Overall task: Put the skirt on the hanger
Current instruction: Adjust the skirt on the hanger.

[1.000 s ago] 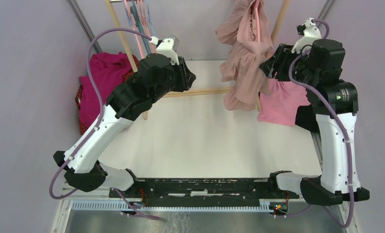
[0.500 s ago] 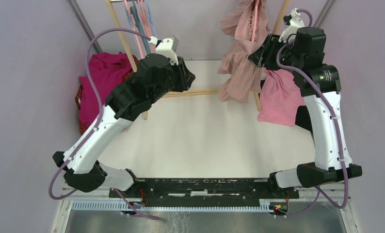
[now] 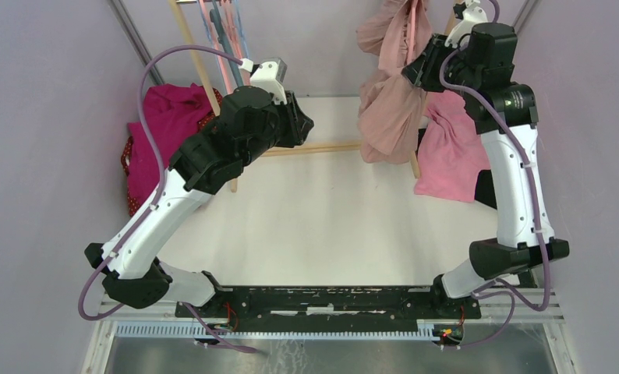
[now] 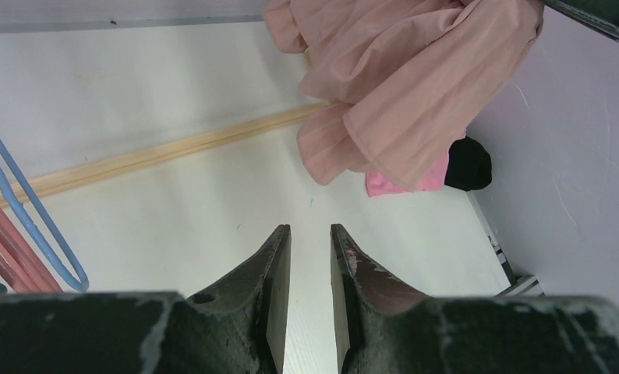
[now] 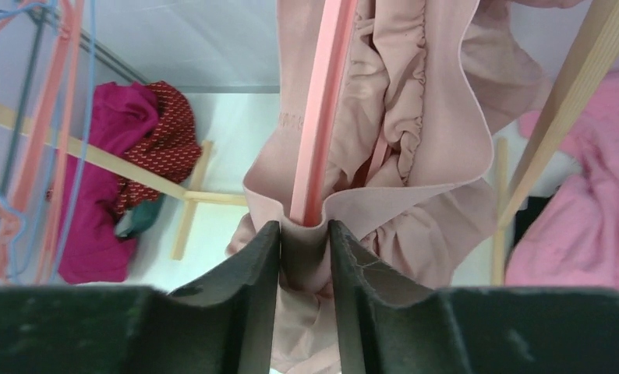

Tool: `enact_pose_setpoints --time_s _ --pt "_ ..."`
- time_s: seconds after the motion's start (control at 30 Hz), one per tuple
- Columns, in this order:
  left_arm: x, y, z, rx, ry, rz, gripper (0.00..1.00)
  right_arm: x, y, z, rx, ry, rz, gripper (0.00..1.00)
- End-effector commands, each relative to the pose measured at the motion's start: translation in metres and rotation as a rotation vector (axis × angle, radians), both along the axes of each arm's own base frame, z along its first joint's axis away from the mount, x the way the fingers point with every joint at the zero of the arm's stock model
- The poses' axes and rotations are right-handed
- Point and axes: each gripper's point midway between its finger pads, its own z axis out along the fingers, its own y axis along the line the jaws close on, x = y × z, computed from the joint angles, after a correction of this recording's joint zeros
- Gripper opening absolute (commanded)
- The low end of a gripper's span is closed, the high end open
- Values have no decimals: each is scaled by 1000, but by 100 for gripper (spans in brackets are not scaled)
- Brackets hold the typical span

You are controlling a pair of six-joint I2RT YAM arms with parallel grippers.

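Note:
The dusty-pink skirt (image 3: 392, 109) hangs bunched over a pink hanger (image 3: 410, 35) at the back right, above the table. My right gripper (image 3: 422, 74) is up beside it. In the right wrist view the right gripper (image 5: 304, 226) is shut on a fold of the skirt (image 5: 415, 156) wrapped around the lower end of the hanger's bar (image 5: 326, 109). My left gripper (image 4: 309, 230) hovers over the white table with its jaws a narrow gap apart and nothing between them. The skirt (image 4: 400, 86) hangs ahead of it to the right.
A magenta clothes pile (image 3: 162, 132) lies at the left. A bright pink garment (image 3: 450, 156) drapes at the right under the right arm. A wooden rack rail (image 3: 322, 148) crosses the table's back. Several spare hangers (image 3: 224, 31) hang at the back left.
The right arm has swung back and left, carrying the skirt. Its jaws have closed in on the fold. The left arm has not moved.

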Motion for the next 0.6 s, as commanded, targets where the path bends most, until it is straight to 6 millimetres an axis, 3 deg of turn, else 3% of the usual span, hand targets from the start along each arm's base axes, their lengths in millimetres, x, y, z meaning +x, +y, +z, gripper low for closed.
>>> enact_pose_setpoints --time_s 0.0,0.13,0.57 --pt "-4 5 22 -37 -57 -3 31 14 -9 28 -40 -103 -49 25" --pt "-4 7 22 -36 -59 3 31 19 -13 33 -61 -111 -63 14" --pt "-4 6 20 -30 -56 3 31 33 -19 53 -51 -165 -92 15"
